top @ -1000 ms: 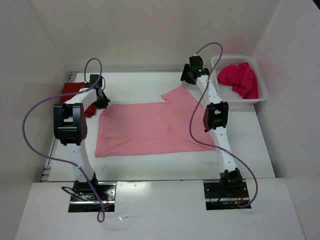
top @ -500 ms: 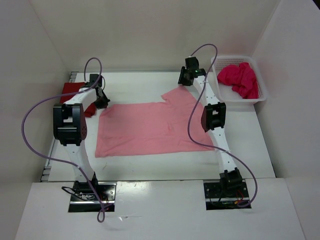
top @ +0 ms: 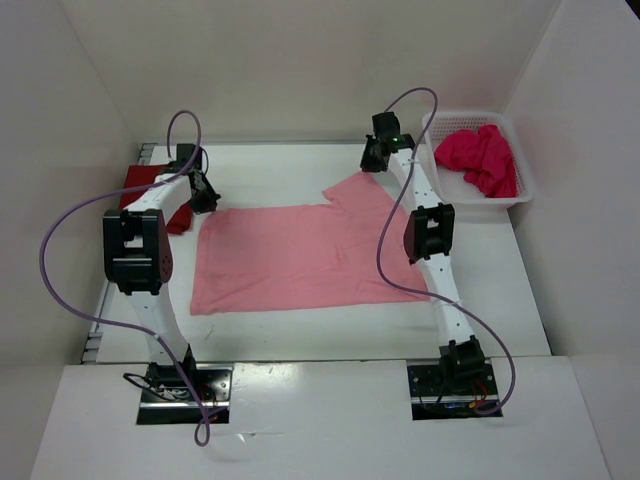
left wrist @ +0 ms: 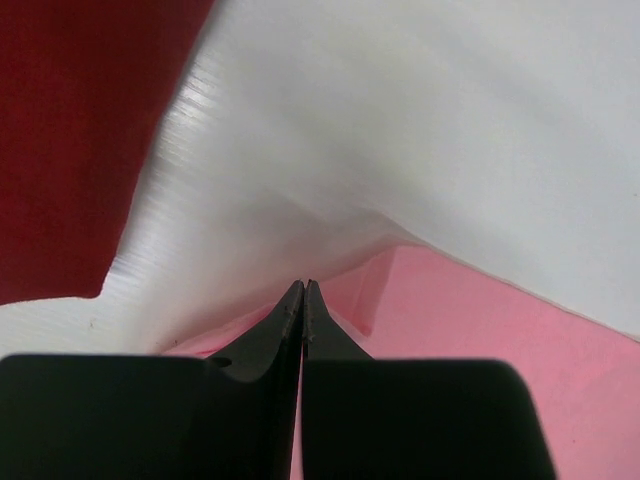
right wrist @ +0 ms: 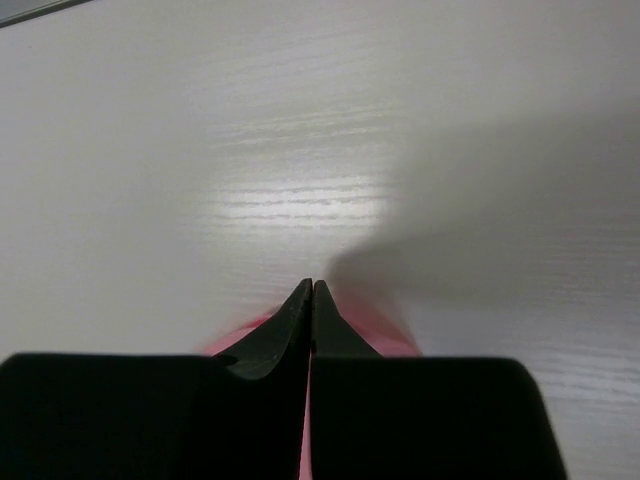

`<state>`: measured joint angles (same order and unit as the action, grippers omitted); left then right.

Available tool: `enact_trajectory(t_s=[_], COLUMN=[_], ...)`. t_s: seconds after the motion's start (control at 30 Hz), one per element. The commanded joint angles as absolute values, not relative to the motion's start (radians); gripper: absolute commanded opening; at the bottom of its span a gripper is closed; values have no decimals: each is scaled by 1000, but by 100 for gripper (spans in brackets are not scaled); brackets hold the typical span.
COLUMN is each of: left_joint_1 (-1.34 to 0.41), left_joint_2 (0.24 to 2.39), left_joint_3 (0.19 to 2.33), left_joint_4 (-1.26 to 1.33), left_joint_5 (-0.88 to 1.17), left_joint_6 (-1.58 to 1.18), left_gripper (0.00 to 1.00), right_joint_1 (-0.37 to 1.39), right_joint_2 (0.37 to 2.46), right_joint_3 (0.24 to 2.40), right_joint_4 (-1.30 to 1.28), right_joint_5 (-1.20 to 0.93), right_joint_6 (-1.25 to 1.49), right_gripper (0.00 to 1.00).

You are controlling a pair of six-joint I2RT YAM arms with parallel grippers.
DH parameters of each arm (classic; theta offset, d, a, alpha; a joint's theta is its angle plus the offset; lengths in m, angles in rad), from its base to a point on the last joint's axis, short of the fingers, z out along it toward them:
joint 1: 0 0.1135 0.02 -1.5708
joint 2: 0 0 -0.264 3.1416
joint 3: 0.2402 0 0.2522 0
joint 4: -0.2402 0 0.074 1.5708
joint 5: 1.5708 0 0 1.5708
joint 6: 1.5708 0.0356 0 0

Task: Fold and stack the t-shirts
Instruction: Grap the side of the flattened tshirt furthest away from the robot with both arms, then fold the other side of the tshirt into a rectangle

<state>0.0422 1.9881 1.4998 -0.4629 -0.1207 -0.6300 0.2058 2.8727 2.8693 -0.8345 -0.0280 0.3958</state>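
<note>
Right wrist view: your right fingers (right wrist: 310, 294) are clenched, with a sliver of the light pink shirt (right wrist: 385, 335) showing at either side of the tips, so they likely pinch its far right corner. Your left fingers (left wrist: 303, 295) are clenched on the far left corner, the cloth tenting up there. The shirt's long axis runs left to right across the bench (top: 280, 165), and its body spreads from both grips toward the near edge. The dark red shirt (top: 145, 178) lies at the far left corner. The magenta shirt (top: 480, 160) sits in the basket (top: 527, 188) at the far right.

Robot lab, white board walls (top: 300, 70), bolted-down arms (top: 430, 235), white table (top: 280, 180)
</note>
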Motion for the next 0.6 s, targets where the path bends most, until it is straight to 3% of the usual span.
enact_trajectory(t_s=[0.0,0.1,0.3,0.57], left_joint_1=[46,46,55,104], left_joint_2=[1928,1907,1809,1698], left_joint_3=[1516,1516,1418,1289], left_joint_4=[-445,-445,-423,-434], left_joint_5=[-92,-92,-92,-54], left_joint_6=[-629,-629,-611,-591], left_gripper=[0,0,0,0], right_joint_1=[183,163,121,110], right_joint_2=[2697,2584,2177,1797], right_joint_3=[2856,2731,2069,1532], right_joint_4=[-879,-900,-695,-617], right_joint_5=[-61,-84,-112,-137], right_joint_6=[402,402,411,422], right_gripper=[0,0,0,0])
